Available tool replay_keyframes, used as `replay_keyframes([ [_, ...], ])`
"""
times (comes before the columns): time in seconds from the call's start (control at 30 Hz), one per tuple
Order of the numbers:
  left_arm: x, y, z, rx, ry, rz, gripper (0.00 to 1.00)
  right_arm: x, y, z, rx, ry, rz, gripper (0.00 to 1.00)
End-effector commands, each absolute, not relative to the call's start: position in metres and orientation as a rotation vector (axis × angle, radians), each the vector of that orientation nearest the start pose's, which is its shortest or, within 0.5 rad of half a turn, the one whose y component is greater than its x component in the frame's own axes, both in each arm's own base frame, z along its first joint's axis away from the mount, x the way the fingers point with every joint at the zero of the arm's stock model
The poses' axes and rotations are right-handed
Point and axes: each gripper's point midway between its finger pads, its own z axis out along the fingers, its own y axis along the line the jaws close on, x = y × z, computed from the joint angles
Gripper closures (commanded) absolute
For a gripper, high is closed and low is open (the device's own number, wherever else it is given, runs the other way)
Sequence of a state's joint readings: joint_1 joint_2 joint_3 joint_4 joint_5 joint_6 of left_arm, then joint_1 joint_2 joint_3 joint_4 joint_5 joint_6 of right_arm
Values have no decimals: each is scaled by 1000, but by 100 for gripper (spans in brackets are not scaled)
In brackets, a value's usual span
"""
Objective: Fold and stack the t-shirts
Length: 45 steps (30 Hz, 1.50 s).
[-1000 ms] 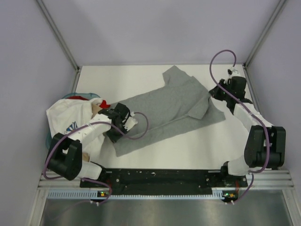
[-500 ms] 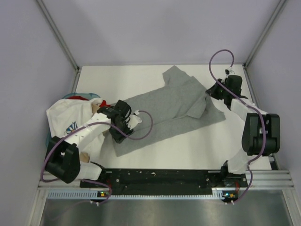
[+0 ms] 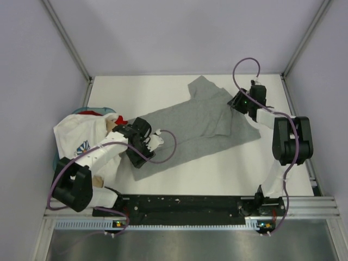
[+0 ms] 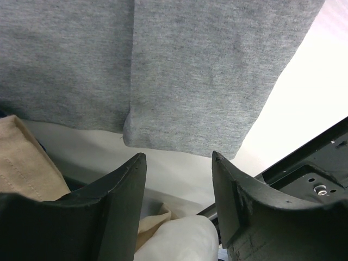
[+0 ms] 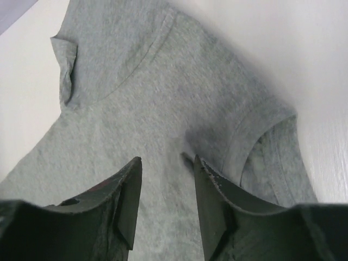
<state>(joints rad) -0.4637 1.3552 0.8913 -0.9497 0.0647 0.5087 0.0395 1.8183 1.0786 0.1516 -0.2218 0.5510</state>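
- White table (image 3: 157,89) between pale lilac walls (image 3: 179,32); a grey t-shirt (image 3: 190,128) lies spread across it.
- Pile of other t-shirts (image 3: 81,133) beside the grey t-shirt's hem end.
- Left gripper (image 4: 176,163) low over that hem, jaws apart, empty.
- Right gripper (image 5: 166,163), arm outstretched, over its sleeve, jaws narrowly parted, gripping nothing.

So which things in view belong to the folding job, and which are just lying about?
Job: grey t-shirt spread on the table; white flower-print t-shirt, red t-shirt and tan t-shirt heaped at left.
Not the job: purple cables; black rail at the near edge.
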Motion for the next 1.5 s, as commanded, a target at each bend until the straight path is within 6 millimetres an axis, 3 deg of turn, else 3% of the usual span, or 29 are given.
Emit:
replay_keyframes([
  [0.0,195,-92,65,1411,2589,-123,44,526,94,123,357,2071,646,53],
  [0.1,195,-92,67,1397,2587,-121,43,533,94,149,253,2124,596,48],
  [0.17,195,-92,70,1391,2573,-124,43,521,84,167,215,2145,518,45],
  [0.23,195,-94,71,1382,2555,-134,41,496,73,175,221,2172,434,43],
  [0.33,198,-99,72,1370,2543,-154,40,446,67,161,269,2238,396,43],
  [0.43,203,-102,69,1363,2540,-156,40,400,77,130,313,2317,420,48],
  [0.57,203,-99,59,1373,2556,-137,41,374,89,105,370,2393,508,62],
  [0.87,198,-96,51,1358,2557,-132,41,366,99,60,443,2511,559,60],
  [1.23,197,-100,59,1357,2521,-166,41,368,106,42,469,2554,599,66],
  [1.3,198,-99,60,1354,2521,-161,41,366,108,40,467,2559,623,71],
  [1.47,197,-99,61,1364,2523,-156,41,366,113,41,461,2556,663,93],
])
